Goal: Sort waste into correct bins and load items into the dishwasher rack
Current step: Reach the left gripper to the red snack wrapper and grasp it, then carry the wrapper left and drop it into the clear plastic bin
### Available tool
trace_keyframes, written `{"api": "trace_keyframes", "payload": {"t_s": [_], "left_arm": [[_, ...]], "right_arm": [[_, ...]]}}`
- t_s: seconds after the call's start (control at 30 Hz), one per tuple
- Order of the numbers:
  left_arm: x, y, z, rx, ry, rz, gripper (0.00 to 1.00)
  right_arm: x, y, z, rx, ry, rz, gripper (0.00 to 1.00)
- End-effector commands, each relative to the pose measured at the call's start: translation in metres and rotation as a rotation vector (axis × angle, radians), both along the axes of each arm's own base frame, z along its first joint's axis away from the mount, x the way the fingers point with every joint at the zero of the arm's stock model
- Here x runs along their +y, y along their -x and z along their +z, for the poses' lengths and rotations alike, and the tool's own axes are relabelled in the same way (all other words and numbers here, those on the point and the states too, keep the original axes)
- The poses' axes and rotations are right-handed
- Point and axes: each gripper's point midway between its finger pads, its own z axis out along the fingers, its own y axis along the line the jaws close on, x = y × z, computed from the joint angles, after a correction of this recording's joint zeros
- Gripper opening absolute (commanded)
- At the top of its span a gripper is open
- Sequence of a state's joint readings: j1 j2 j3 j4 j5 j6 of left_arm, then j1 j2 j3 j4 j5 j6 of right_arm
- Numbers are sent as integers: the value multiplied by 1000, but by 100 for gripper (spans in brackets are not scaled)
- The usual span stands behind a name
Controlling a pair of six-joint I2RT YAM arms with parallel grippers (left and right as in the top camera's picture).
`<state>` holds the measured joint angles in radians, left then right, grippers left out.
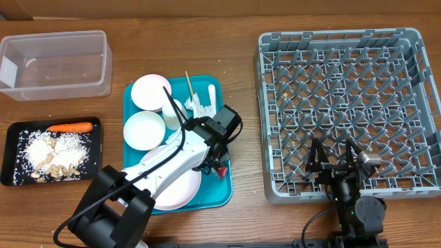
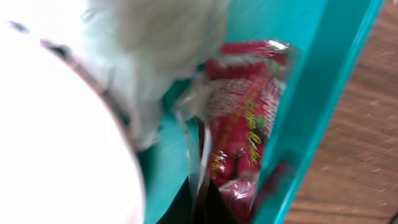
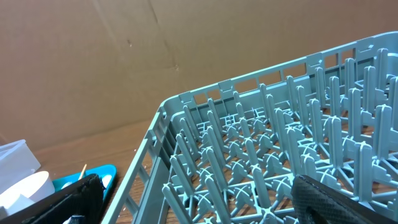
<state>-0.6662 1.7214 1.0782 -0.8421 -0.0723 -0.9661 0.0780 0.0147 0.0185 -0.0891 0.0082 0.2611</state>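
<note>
Brown wood table (image 1: 207, 41) is carrying everything, w/ a teal tray (image 1: 217, 194) sitting under the L arm. L gripper (image 1: 219, 164) is reaching down at the tray's corner, jaws pressed together and pinching the near end of the red-and-silver wrapper (image 2: 239, 124), which is lying along the tray's raised edge. Right beside the fingers the big plate (image 1: 176, 186) is lying flat; just past the wrapper a crumpled napkin (image 2: 161, 31) is showing, blurred. Further out from the L gripper two bowls (image 1: 144, 129) are sitting on the tray, w/ the thin stick (image 1: 189, 86) to the right of them. Well off to that gripper's side the black tray (image 1: 10, 155) is holding the carrot piece (image 1: 70, 127) and beige scraps (image 1: 58, 155); the clear tub (image 1: 107, 62) is standing behind it. R gripper (image 1: 334, 160) is hovering over the near edge of the grey rack (image 1: 265, 103), jaws spread wide, gripping nothing.
</note>
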Motion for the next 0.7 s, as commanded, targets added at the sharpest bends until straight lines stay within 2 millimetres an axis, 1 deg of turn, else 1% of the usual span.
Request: {"api": "trace_keyframes", "payload": {"t_s": [0.0,0.07,0.2,0.23,0.27,0.3,0.4,0.53,0.57,0.6,0.67], "left_arm": [[-6,-12,28,-37,7,-1,4],[-7,-13,44,-40,8,-13,4],[-9,-20,85,-70,21,-67,4],[-8,-23,95,-81,22,-75,4],[-1,-31,116,-114,12,-79,4],[4,-35,124,-131,4,-74,4],[31,-53,149,-201,-45,-23,4],[73,-83,169,-287,-102,71,4],[86,-93,171,-311,-109,99,4],[112,-114,177,-362,-110,169,4],[140,-132,182,-416,-103,260,4]], "right_arm": [[-4,0,-1,-8,3,-19,100],[-4,0,-1,-8,3,-19,100],[-4,0,-1,-8,3,-19,100],[-4,0,-1,-8,3,-19,100],[-4,0,-1,-8,3,-19,100],[-4,0,-1,-8,3,-19,100],[-4,0,-1,-8,3,-19,100],[-4,0,-1,-8,3,-19,100],[-4,0,-1,-8,3,-19,100],[-4,0,-1,-8,3,-19,100],[-4,0,-1,-8,3,-19,100]]}}
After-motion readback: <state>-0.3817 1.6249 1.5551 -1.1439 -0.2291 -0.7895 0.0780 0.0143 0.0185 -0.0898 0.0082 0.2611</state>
